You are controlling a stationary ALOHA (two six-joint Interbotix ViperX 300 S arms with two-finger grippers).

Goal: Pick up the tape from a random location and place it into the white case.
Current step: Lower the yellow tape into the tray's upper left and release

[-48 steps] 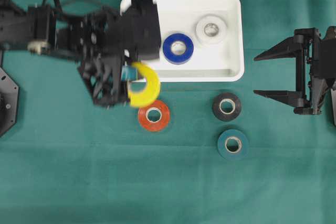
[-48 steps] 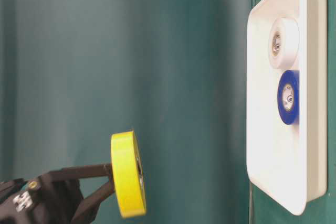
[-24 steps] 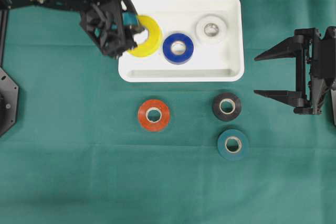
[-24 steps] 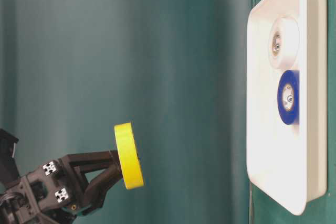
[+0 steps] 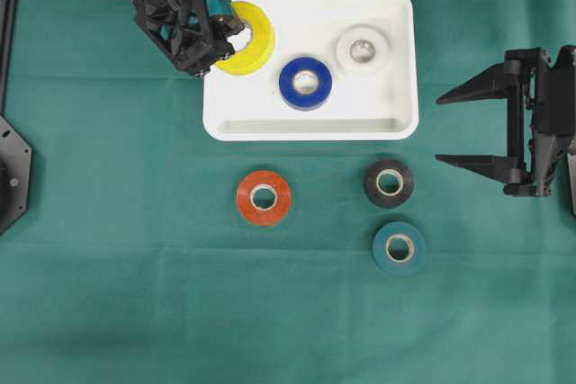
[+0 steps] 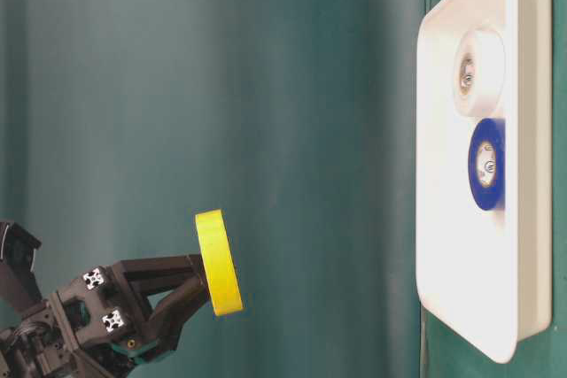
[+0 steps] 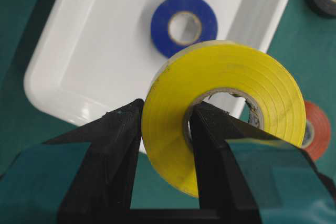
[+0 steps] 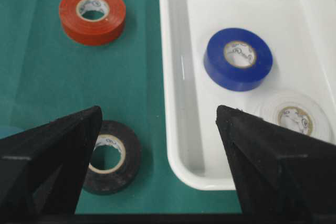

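Overhead view: left end effector is clamped on the yellow tape, one finger through its core, holding it raised above the case's left end. Right end effector stands with fingers wide apart, clear of the case.

One camera looks straight down on the whole green desk. A second, low at desk level, is turned sideways. Each wrist camera peers closely past its own gripper. All four views share the white case and its blue roll.
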